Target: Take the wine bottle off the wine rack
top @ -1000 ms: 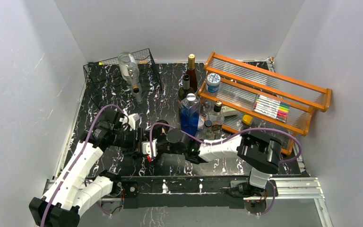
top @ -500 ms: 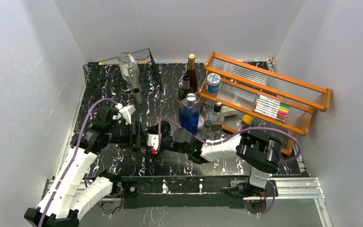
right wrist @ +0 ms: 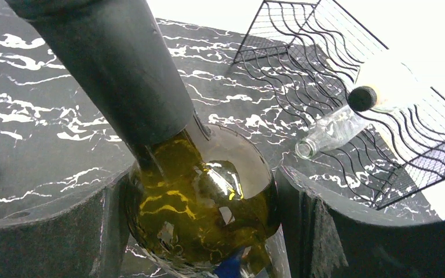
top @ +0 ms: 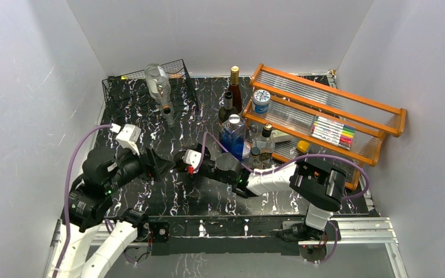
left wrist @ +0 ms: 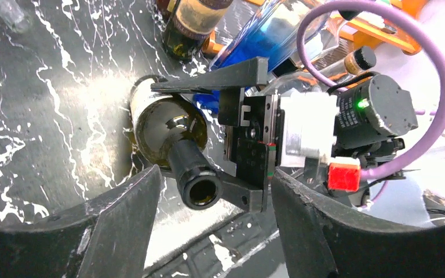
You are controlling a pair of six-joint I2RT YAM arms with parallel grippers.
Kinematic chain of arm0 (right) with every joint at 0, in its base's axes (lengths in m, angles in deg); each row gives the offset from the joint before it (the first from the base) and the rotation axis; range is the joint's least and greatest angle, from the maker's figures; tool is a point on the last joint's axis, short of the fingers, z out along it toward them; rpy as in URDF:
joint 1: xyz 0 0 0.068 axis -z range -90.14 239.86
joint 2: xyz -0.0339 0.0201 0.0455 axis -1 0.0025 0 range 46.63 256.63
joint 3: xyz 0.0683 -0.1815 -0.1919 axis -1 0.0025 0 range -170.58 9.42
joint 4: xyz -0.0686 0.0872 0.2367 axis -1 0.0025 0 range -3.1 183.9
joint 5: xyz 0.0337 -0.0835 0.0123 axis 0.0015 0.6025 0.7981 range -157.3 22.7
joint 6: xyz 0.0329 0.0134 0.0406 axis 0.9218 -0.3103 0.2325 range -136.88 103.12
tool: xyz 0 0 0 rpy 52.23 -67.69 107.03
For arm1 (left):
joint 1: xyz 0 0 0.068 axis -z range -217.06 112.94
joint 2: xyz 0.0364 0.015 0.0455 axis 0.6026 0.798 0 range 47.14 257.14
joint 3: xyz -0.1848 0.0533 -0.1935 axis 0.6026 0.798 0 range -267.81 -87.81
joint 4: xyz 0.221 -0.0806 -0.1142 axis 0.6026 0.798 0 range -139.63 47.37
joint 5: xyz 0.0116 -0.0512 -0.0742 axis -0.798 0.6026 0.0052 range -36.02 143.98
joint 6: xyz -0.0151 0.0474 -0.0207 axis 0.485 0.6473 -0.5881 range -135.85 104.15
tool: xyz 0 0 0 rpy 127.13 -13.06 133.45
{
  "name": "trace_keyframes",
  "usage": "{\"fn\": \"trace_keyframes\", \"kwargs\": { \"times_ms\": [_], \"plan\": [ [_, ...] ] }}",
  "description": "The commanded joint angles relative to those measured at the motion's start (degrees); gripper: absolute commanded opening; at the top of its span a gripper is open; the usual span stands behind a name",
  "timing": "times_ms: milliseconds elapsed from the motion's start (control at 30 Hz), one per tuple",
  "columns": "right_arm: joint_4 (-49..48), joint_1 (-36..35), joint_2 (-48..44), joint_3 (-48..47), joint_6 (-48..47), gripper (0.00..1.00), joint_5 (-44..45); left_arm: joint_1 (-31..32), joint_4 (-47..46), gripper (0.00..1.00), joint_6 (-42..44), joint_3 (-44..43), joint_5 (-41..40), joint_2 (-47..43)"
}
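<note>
Right fingers (right wrist: 46, 231) clamp the wine bottle (left wrist: 168, 124), seemingly taking its weight, so left fingers (left wrist: 347, 231) stand apart, wine rack (top: 119, 90) at eleven o'clock.

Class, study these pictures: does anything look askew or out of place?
Yes: a clear bottle sticks out of the black wire rack at a slant, mouth dipping toward the table, not level in a slot.

Overhead cam: bright, even, sharp, soft shadows only. Left wrist cam: hard glare on the table (left wrist: 92, 124) just ahead of the fingers (left wrist: 116, 231), white blowout past the right one, and both fingers are blurred. Right wrist cam: clipped white beyond the wire rack (right wrist: 353, 98). Its fingers (right wrist: 371, 237) are dark and soft, with reflections on the bottle (right wrist: 203, 197) between them.
</note>
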Motion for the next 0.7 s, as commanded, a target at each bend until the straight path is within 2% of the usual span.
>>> {"fn": "trace_keyframes", "kwargs": {
  "times_ms": [0,167,333,433,600,667],
  "plan": [
    [-4.47,0.1,0.67,-2.07,7.11,0.6,4.29,0.34,-13.28,0.67,3.87,7.77,1.96,-4.41],
    [-1.62,0.17,0.8,-4.76,8.31,0.6,5.98,0.39,-21.49,0.66,9.4,13.58,2.47,-5.01],
    [-0.34,0.41,0.8,-5.99,9.52,0.6,5.65,0.34,-23.41,0.62,12.75,14.53,0.27,-0.81],
    [0.86,0.37,0.79,-6.52,9.96,0.61,5.93,0.33,-23.44,0.49,13.41,14.18,-1.91,0.46],
    [5.4,0.37,0.39,-8.76,10.24,0.64,7.16,0.34,-23.24,0.21,13.72,13.46,-2.08,0.8],
    [8.42,0.29,-0.01,-10.15,10.67,0.73,7.71,0.32,-22.91,0.08,13.72,12.98,-1.95,0.99]
  ]
}}
